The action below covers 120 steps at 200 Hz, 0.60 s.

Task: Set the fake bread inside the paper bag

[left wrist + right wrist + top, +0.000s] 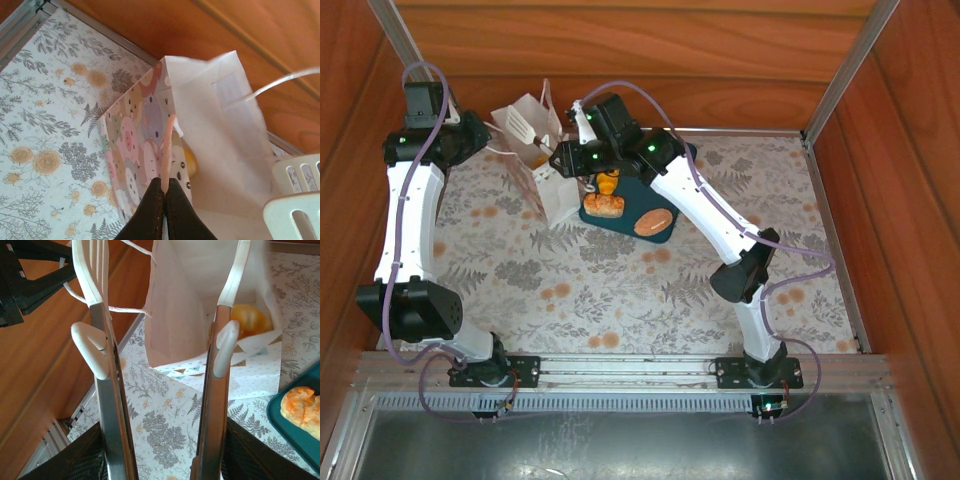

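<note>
The white paper bag (535, 165) stands upright near the tray (665, 240), mouth open, its side printed with pastel circles. One golden bun (247, 320) sits inside it. Three glossy pastries (605, 207) rest on the tray, beside the bag.

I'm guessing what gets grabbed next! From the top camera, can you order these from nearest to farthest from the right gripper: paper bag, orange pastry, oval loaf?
From the right gripper:
1. paper bag, directly beneath it.
2. orange pastry, at the tray's far left.
3. oval loaf, at the tray's near right.
</note>
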Motion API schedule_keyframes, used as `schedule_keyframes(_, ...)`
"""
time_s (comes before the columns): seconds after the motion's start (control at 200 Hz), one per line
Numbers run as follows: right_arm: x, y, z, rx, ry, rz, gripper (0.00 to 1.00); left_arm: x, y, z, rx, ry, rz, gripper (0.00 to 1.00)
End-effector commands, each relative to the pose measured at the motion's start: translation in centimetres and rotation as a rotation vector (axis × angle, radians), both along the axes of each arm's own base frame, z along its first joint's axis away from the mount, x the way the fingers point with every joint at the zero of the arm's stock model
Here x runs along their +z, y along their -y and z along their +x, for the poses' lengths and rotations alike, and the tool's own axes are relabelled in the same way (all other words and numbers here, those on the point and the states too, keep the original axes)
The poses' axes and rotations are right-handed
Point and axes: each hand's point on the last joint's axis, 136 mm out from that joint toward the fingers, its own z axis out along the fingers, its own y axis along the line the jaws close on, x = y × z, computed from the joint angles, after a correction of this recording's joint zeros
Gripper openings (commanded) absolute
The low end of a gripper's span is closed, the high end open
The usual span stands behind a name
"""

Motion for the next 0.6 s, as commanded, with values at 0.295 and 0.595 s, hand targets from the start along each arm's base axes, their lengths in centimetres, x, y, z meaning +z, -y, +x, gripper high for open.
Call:
schedule_keyframes(0.295,7.0,0.9,-2.6,0.077,0.070,0.144,0.53,0.9,-0.2,-0.5,0.008,0.020,-0.007,0.00)
schedule_keyframes(0.595,10.0,4.5,-3.8,0.022,0.149,0.148,0.52,0.9,-0.2,-0.5,0.011,0.018,-0.012,0.00)
